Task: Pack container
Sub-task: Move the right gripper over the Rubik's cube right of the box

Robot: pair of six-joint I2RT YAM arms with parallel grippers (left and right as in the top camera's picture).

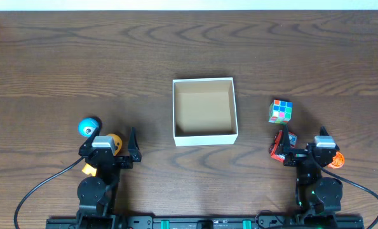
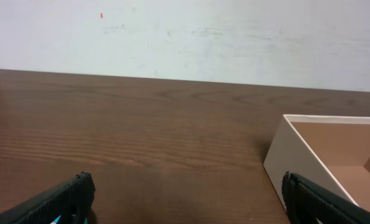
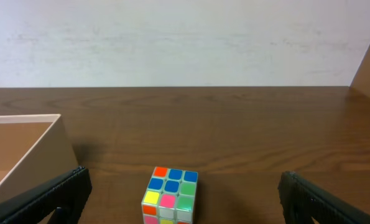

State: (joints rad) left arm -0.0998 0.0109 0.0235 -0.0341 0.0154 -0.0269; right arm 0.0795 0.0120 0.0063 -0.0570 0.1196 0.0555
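Observation:
The container (image 1: 206,137), a square shallow box with white walls and a brown inside, stands empty at the table's middle. It also shows in the left wrist view (image 2: 296,163) and the right wrist view (image 3: 23,117). My left gripper (image 1: 110,143) is open and empty, left of and nearer than the box, with its jaws (image 2: 185,190) wide over a yellow-orange toy. My right gripper (image 1: 303,145) is open and empty, right of the box. A multicoloured puzzle cube (image 1: 280,111) stands just ahead of its jaws (image 3: 183,179), apart from both fingers; the cube also shows in the right wrist view (image 3: 169,196).
A blue ball (image 1: 88,126) and a yellow-orange toy (image 1: 115,144) lie by my left gripper. A red toy (image 1: 278,145) lies by my right gripper's left finger, and an orange object (image 1: 337,159) lies to its right. A pale wall runs along the table's far edge.

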